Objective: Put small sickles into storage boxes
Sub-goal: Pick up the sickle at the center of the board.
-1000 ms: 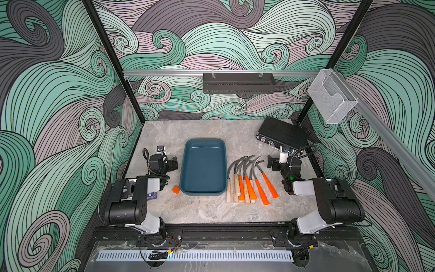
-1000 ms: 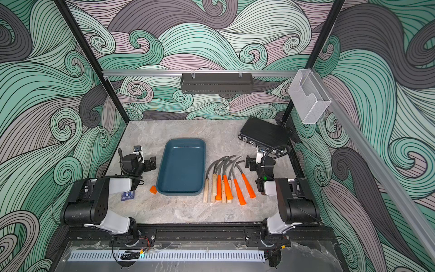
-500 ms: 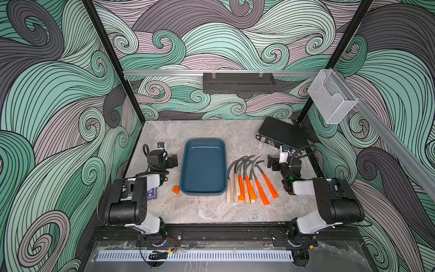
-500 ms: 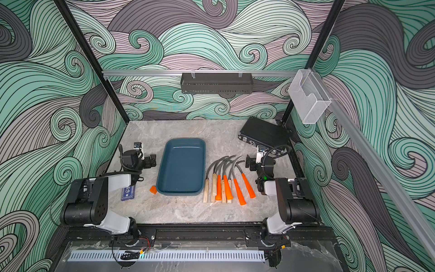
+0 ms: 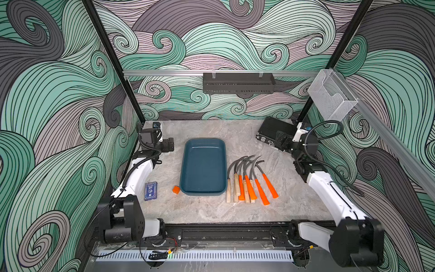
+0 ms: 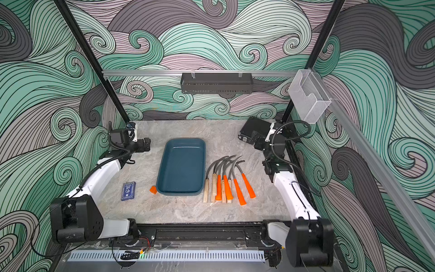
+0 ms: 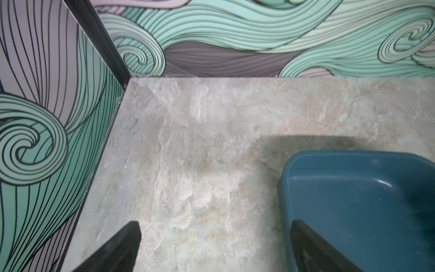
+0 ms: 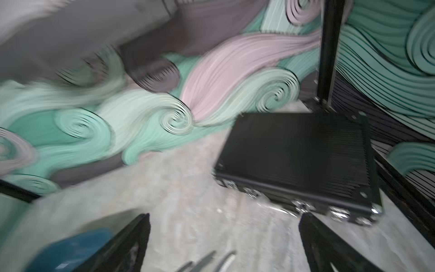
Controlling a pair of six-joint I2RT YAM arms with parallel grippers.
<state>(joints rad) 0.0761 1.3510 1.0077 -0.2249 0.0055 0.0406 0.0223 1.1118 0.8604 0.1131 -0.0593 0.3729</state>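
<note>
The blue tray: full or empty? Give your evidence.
Empty. In both top views the blue tray shows only bare floor; the sickles lie outside it, on the marble table.

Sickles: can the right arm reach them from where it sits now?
Probably yes. The right hand is open and empty, near the black case. The sickles lie uncovered on the table close beside that arm, with nothing between. Overlapping blades could make singling one out fiddly.

Right wrist view was motion-blurred, its sickle blades (image 8: 202, 260) cut by the edge; left wrist view showed the tray (image 7: 364, 207) only partly.
</note>
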